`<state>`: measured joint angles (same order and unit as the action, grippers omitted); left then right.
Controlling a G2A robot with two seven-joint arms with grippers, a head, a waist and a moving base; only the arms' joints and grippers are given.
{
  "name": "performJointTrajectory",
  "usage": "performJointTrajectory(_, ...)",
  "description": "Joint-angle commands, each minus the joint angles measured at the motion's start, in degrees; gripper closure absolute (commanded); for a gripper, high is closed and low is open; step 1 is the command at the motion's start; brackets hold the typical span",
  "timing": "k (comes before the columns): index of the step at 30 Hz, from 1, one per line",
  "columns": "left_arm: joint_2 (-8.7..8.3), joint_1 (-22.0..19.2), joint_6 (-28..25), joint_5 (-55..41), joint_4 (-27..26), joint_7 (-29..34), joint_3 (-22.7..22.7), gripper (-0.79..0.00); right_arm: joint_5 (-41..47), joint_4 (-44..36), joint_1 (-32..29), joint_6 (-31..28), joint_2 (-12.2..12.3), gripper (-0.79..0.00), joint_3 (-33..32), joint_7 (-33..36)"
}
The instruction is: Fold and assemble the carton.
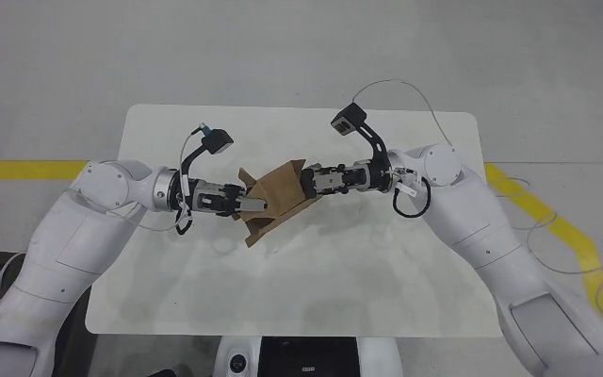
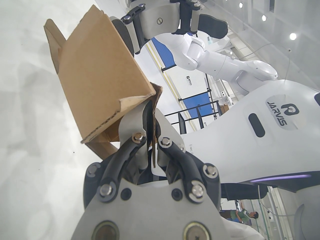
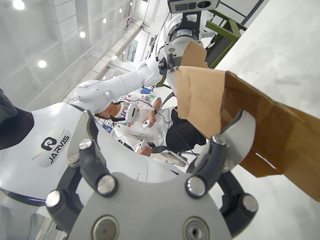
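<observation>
**Carton partly opened, flaps loose**

The carton (image 1: 275, 198) hangs above the middle of the table (image 1: 377, 283), between the two grippers. The left gripper (image 2: 150, 123) is clenched on a flap at one end. The right gripper (image 1: 309, 181) is spread wide at the other end, one finger lying against a panel and grasping nothing.

By the look of it, the body is only partly opened up. Several flaps stick out loose and none is tucked in, so most of the folding is left.

Part of the carton's inside and its underside are hidden, and in the top view the grippers cover both its ends. Whether the right finger presses or merely touches cannot be told.
</observation>
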<state>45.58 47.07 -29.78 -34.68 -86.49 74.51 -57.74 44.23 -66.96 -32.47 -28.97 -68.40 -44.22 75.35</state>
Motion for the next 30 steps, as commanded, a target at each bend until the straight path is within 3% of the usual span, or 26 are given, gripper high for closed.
performJointTrajectory(1, -0.07, 0.1, 0.1, 0.0, -0.2, 0.0, 0.0, 0.000, 0.3, 0.3, 0.3, 0.5, 0.0, -0.785, 0.0, 0.5)
performJointTrajectory(16, -0.69, 0.3, -0.6, 1.6, -1.1, -0.6, 0.3, 0.000, 1.1, -1.0, -0.9, 4.0, 1.7, -0.785, -3.6, 4.0)
performJointTrajectory(30, -1.74, 1.1, -0.5, 0.1, -3.8, -0.5, 0.5, 0.000, 1.4, -1.1, -0.8, 4.0, 1.0, -0.785, -2.0, 4.0)
